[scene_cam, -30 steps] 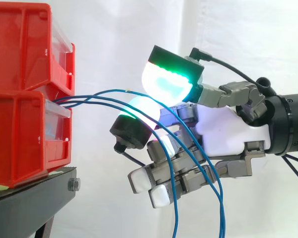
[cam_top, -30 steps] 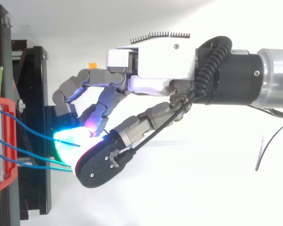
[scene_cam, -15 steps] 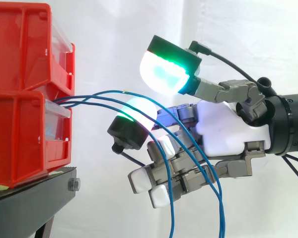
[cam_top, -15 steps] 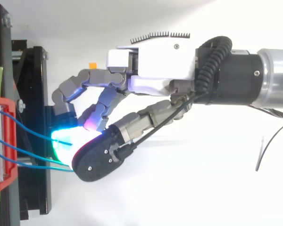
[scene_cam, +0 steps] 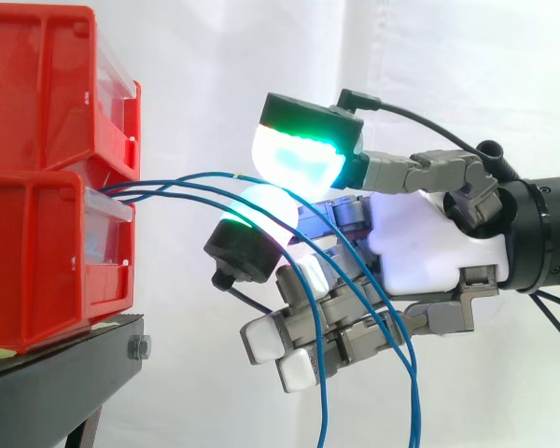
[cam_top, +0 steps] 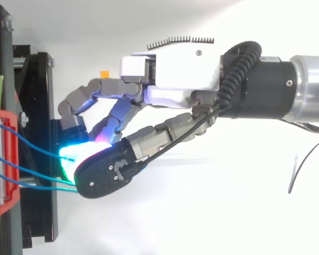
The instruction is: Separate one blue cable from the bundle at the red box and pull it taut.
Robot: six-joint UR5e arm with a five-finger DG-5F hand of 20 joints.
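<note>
Three thin blue cables (scene_cam: 177,182) come out of the gap between the stacked red bins (scene_cam: 37,261), arc to the right and hang down past the lower fingers. My hand (scene_cam: 420,247) reaches in from the right with its fingers curled. Its thumb pad (scene_cam: 299,159) glows green just above a white-green finger pad (scene_cam: 261,205). The topmost cable runs in between these two pads, which nearly meet on it. From above, the cables (cam_top: 37,151) leave the red bin (cam_top: 0,164), and the thumb's black back covers the glowing finger pad.
The bins rest on a black stand (scene_cam: 65,369) at the left, seen from above as a dark frame (cam_top: 40,106) below the fingers. A white curtain hangs behind. The cable ends drop out of view at the bottom.
The thumb lifted, swung left toward the bins, then came down onto the finger pad with the top cable between them. The palm, arm and cables have barely moved.
</note>
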